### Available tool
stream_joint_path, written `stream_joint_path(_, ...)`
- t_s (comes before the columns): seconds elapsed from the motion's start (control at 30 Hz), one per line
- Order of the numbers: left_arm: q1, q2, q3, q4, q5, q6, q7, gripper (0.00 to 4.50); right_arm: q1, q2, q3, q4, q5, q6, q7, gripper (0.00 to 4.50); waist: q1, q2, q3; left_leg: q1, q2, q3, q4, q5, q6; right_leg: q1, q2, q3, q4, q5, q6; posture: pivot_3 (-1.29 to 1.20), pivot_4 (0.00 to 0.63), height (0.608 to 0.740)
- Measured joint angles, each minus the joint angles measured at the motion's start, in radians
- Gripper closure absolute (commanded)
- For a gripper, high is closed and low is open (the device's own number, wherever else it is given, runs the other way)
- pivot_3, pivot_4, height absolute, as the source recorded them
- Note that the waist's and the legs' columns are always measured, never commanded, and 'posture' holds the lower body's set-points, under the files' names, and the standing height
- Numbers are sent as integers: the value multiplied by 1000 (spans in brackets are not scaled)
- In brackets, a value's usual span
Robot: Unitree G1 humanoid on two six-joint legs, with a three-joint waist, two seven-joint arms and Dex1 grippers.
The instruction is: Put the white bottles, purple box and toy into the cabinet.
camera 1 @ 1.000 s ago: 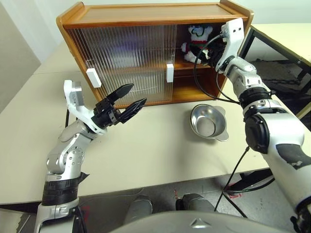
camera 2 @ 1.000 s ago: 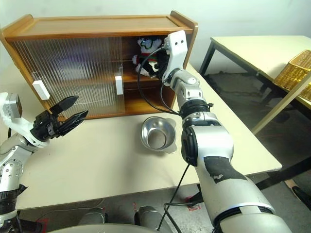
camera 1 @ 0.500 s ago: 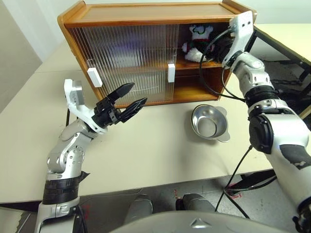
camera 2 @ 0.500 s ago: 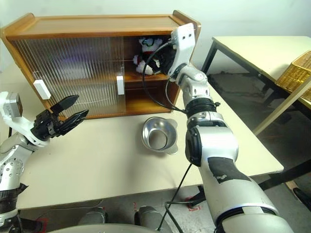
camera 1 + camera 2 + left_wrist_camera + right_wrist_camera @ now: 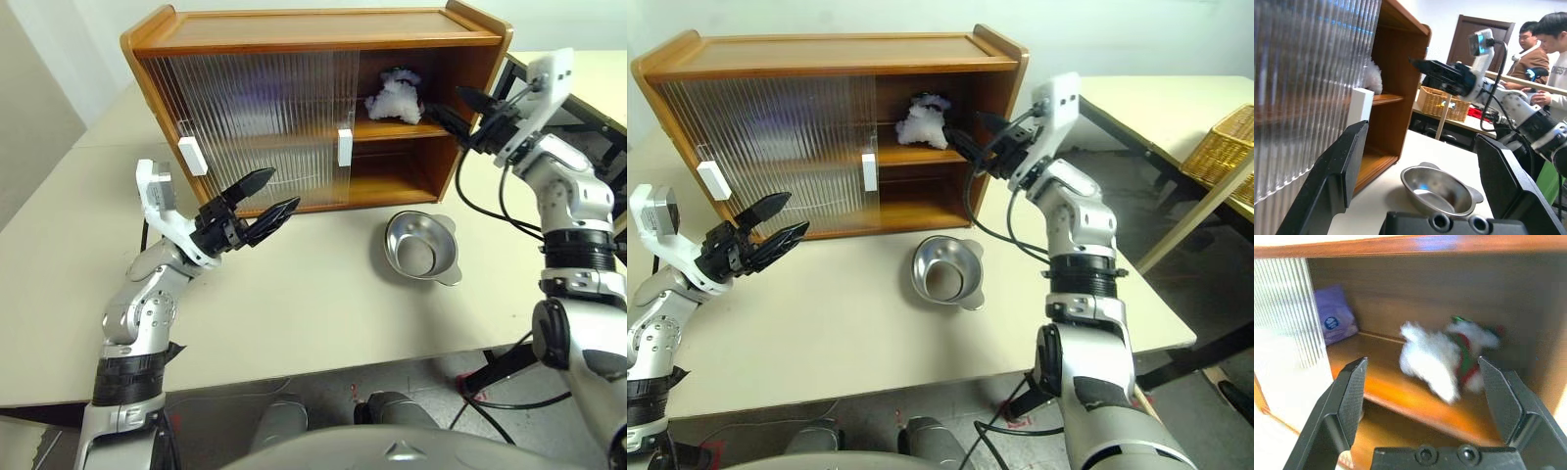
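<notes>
A shiny metal bowl (image 5: 421,247) sits upright on the pale counter (image 5: 313,304), its hollow empty. Off to the right stands a second table (image 5: 1156,98) bearing a wicker basket (image 5: 1220,147), and two people (image 5: 1542,54) are standing behind it.

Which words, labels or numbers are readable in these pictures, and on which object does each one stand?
None can be read.
Soft lilac-purple tissue pack on the upper shelf of the orange-brown wooden cabinet: a small round blue mark, its print too blurred to read.
Shiny metal bowl: no text visible.
</notes>
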Motion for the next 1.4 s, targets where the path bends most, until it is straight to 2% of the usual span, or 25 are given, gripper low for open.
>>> stream_joint_path(0.2, 1, 5, 5, 3, 0, 1, -10, 0, 233, -75, -85, -213, 159, 260, -9, 33, -11, -1, 1, 21, -9, -2, -1, 0, 0, 21, 3, 5, 0, -11, -1, -48, 0, 740)
stream_joint_path(0.3, 0, 7, 5, 5, 0, 2, -14, 0, 291, -79, -88, -259, 203, 350, -23, 33, -27, -2, 1, 23, -11, -1, -1, 0, 0, 24, -2, 4, 0, -11, 0, -43, 3, 740)
stream_joint_path(0.47, 1, 12, 7, 5, -1, 6, -14, 0, 334, -79, -116, -263, 294, 524, -73, 33, -31, -2, 2, 20, -11, -3, -1, -1, -1, 21, -7, 6, -1, -12, 1, -25, 10, 740)
stream_joint_path(0.7, 20, 16, 10, -1, -3, 10, -6, 0, 349, -79, -211, -197, 411, 738, -139, 33, -20, -2, 1, 6, -10, -6, -4, -2, -2, 9, -4, 5, 0, -17, 0, -16, 22, 740)
stream_joint_path(0.9, 31, 19, 13, -5, -5, 13, -3, 0, 349, -64, -317, -118, 478, 897, -241, 33, -4, -2, 1, 6, -12, -5, -3, -4, -1, 10, -3, 5, 0, -18, 11, -17, 24, 740)
stream_joint_path(1.0, 32, 21, 14, -6, -7, 15, -1, 0, 349, -53, -380, -94, 517, 985, -283, 33, -2, -2, 2, 6, -13, -5, -2, -5, -2, 11, -3, 6, 0, -21, 8, -19, 26, 740)
stream_joint_path(1.4, 31, 32, 19, -6, -24, 20, 1, 0, 455, -28, -509, -83, 555, 1146, -329, 33, -3, -2, 2, 5, -13, -6, -3, -5, -2, 10, -3, 6, 0, -23, 6, -21, 29, 740)
